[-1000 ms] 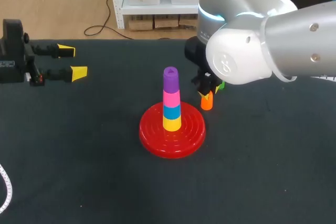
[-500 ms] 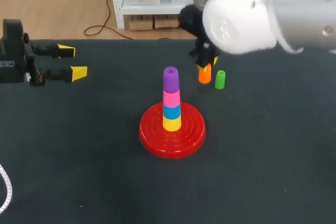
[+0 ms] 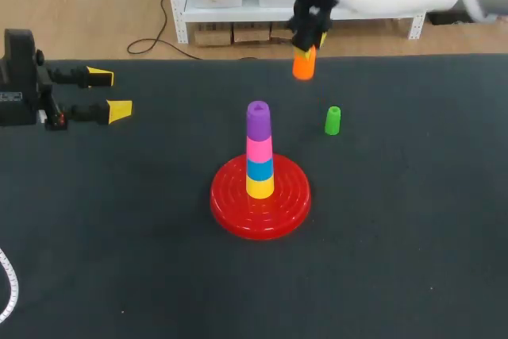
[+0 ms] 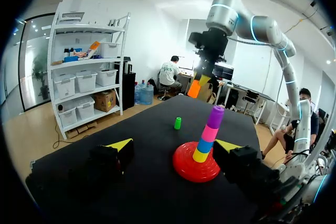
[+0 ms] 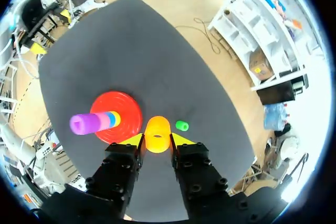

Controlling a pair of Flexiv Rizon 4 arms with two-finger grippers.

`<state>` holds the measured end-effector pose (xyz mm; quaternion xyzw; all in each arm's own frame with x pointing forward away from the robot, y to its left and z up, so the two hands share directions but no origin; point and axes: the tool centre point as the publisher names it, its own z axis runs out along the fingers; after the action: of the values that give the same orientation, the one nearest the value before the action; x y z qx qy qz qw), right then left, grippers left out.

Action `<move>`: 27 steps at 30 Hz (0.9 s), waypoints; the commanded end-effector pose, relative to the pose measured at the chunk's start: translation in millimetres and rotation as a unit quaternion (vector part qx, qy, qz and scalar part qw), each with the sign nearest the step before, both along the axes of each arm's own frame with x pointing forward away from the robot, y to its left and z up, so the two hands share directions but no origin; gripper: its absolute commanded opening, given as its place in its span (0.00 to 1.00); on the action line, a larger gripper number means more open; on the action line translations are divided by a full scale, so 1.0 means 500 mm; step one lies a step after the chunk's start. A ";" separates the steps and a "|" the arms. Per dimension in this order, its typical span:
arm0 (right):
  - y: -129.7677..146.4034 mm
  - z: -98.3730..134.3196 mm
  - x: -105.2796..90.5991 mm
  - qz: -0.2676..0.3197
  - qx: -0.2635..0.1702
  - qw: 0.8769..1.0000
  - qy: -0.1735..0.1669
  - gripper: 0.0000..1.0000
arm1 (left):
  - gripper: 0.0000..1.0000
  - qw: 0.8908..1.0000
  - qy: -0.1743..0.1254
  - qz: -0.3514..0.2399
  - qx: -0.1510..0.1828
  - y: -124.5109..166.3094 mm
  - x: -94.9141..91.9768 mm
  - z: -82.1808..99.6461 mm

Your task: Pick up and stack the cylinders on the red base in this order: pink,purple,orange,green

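Lifted since a second ago, the orange cylinder [image 3: 303, 63] is now held high above the far edge of the table [image 3: 413, 236]; earlier it was low, just beside the stack. The green cylinder [image 3: 332, 120], at first mostly hidden behind the arm, is now uncovered and stands upright on the table, apart from the stack and to the right of it.

The right claw [image 3: 306, 44] is clamped on the orange cylinder. In the right wrist view its two yellow tips are pressed against the cylinder from both sides, with the open end of the cylinder facing away from the claw. The left claw [image 3: 109, 93] is parked at the left edge of the table with its fingers spread and nothing between them.

On the red base [image 3: 230, 213] a tower is already built, yellow at the bottom, then blue, then pink, with the purple cylinder [image 3: 258, 119] on top.

Several risks can be judged from here:
- The tower is tall and narrow, so it could be tipped or its top piece pushed off if the orange cylinder is brought down off-centre.
- If the cylinder is tilted in the grip, its rim may catch on the purple tip and it may not seat.
- If it is released too high, it may bounce off.
- The green cylinder could be knocked over if the arm is swept low on the way back.
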<state>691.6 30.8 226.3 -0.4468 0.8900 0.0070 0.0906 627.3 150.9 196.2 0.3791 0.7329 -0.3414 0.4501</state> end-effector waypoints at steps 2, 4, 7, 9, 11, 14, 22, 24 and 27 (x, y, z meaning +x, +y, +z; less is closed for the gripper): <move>0.003 0.063 -0.031 0.025 0.008 0.999 -0.017 0.00 | 1.00 1.000 -0.004 0.001 -0.002 -0.001 0.000 -0.005; 0.017 0.073 -0.041 0.039 0.006 0.999 -0.015 0.00 | 1.00 1.000 -0.004 0.001 -0.002 -0.001 0.000 -0.005; 0.041 0.083 -0.059 0.065 0.003 0.998 -0.013 0.00 | 1.00 1.000 -0.004 0.001 -0.002 -0.001 0.000 -0.005; 0.057 0.088 -0.073 0.083 0.001 0.996 -0.015 0.00 | 1.00 1.000 -0.004 0.001 -0.002 -0.001 0.000 -0.005; 0.072 0.089 -0.085 0.099 -0.003 0.995 -0.014 0.00 | 1.00 1.000 -0.004 0.001 -0.002 -0.001 0.000 -0.005; 0.094 0.085 -0.105 0.121 -0.007 0.993 -0.010 0.00 | 1.00 1.000 -0.004 0.001 -0.002 -0.001 0.000 -0.005; 0.127 0.082 -0.148 0.158 -0.006 0.987 0.000 0.00 | 1.00 1.000 -0.004 0.001 -0.002 -0.001 0.000 -0.005; 0.132 0.081 -0.156 0.162 -0.004 0.987 0.002 0.00 | 1.00 1.000 -0.004 0.001 -0.002 -0.001 0.000 -0.005; 0.139 0.076 -0.162 0.166 -0.007 0.986 0.007 0.00 | 1.00 1.000 -0.004 0.001 -0.002 -0.001 0.000 -0.005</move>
<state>611.4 98.4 265.0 -0.5884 0.8045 0.0198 0.0780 627.3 151.0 196.2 0.3791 0.7329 -0.3414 0.4501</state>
